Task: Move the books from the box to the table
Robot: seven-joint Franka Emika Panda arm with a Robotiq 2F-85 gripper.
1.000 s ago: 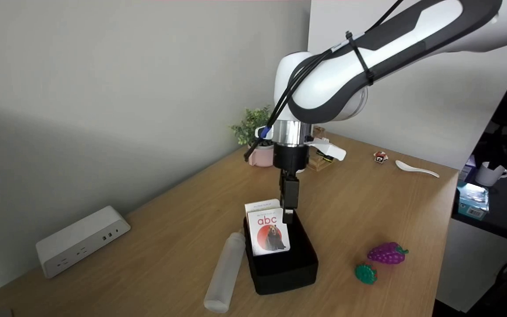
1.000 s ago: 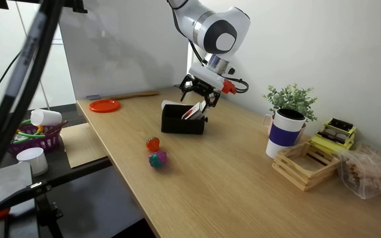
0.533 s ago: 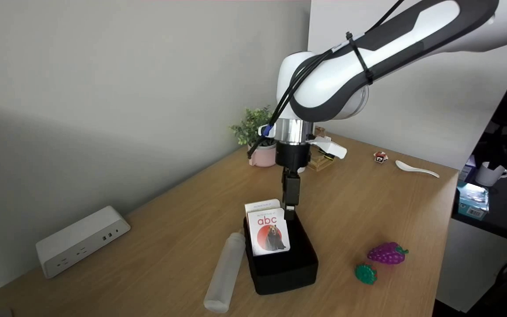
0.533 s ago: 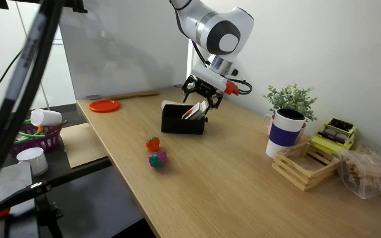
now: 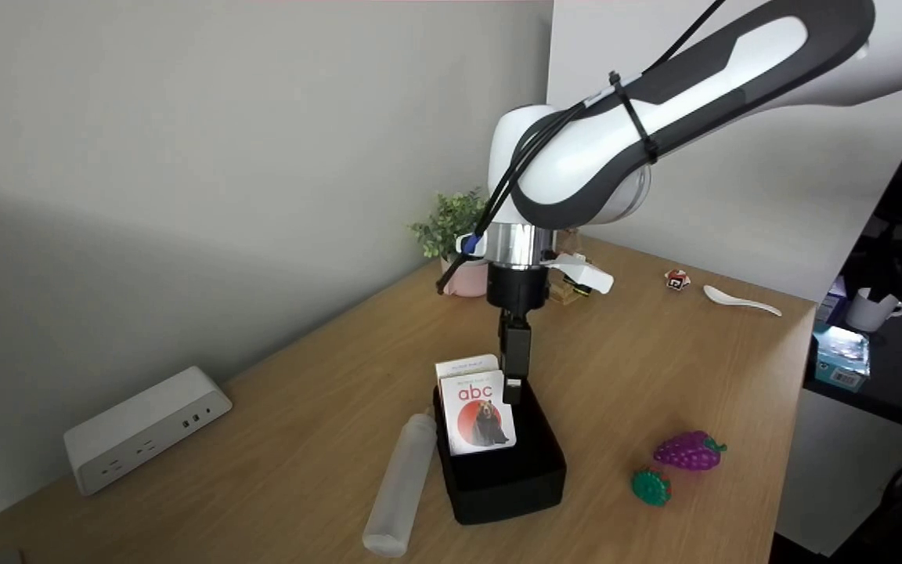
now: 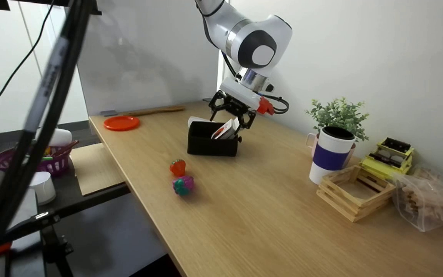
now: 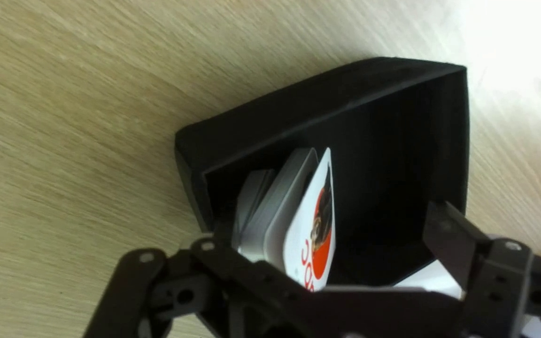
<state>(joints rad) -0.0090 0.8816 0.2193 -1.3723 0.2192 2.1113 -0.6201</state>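
Note:
The black box (image 5: pixel 510 486) stands on the wood-grain table (image 5: pixel 326 439) and shows in both exterior views. White booklets lean tilted inside it at one end. The front book (image 5: pixel 479 415) has "abc" and a bear on a red circle; another white book (image 5: pixel 467 364) stands behind it. In the wrist view the abc book (image 7: pixel 317 225) and other page edges show by the left finger. My gripper (image 6: pixel 225 126) is open above the box, pointing down at a slant, its fingers wide apart on either side of the books. Contact with them cannot be told.
A translucent bottle (image 5: pixel 402 486) lies close beside the box. A toy grape bunch (image 5: pixel 690 451) and a toy strawberry (image 6: pixel 177 167) lie on the table. A red plate (image 6: pixel 121 123), a tumbler (image 6: pixel 331 154), a wooden crate (image 6: pixel 354 192) and a white power strip (image 5: pixel 146 429) stand farther off.
My gripper is now a little lower over the books' end of the box. It stays open. Books and box have not moved.

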